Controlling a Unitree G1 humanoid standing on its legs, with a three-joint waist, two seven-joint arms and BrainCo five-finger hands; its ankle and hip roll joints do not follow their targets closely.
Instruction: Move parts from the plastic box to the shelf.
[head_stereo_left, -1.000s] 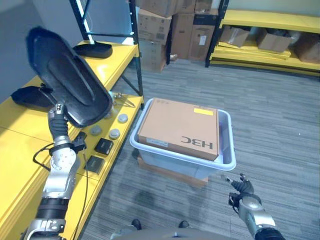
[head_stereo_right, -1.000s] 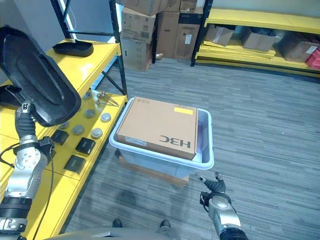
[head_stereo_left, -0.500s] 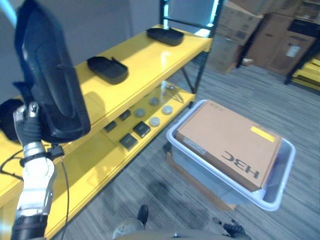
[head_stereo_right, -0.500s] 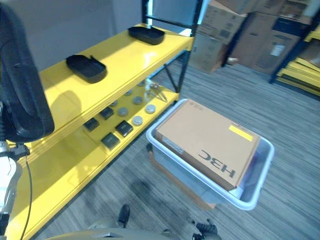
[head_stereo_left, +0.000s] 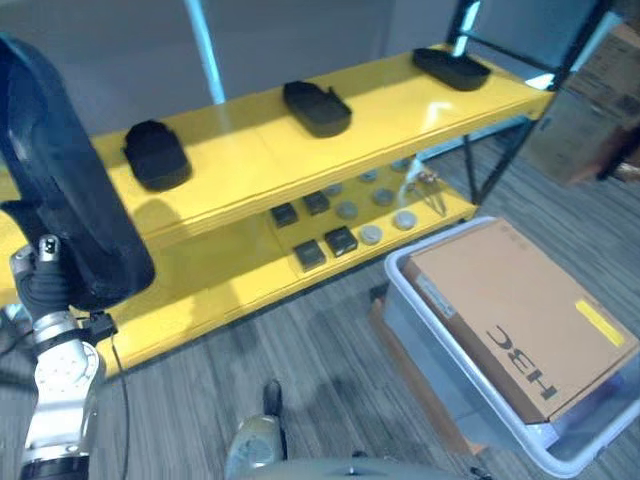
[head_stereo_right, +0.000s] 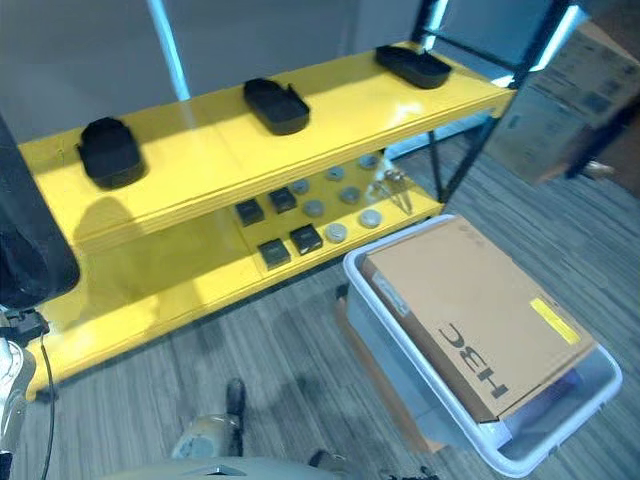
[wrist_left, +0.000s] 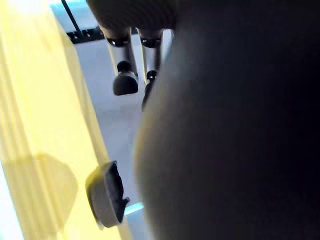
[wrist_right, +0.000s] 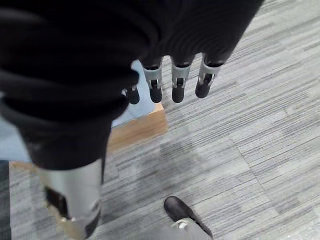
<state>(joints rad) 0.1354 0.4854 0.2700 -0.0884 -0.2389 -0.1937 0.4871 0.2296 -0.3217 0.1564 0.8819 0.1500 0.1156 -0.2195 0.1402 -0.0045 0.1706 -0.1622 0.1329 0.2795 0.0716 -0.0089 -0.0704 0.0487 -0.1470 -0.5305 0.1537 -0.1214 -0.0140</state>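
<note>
We note the large black part (head_stereo_left: 70, 200) is cut off at the frame's top/left edge; the left hand (head_stereo_left: 40, 275) is visible, closed on it and holding it. In left wrist view the part is a dark blur. The cardboard carton (head_stereo_right: 470, 305) covers the plastic box (head_stereo_right: 385, 330) interior, contents unknown. Small items on the lower shelf (head_stereo_left: 240, 290) too small to ID.

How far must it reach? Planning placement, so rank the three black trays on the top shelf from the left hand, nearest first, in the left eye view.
1. Left tray, at the shelf's left end, closest to the left hand.
2. Middle tray, mid-shelf.
3. Right tray, at the far right end.
</note>
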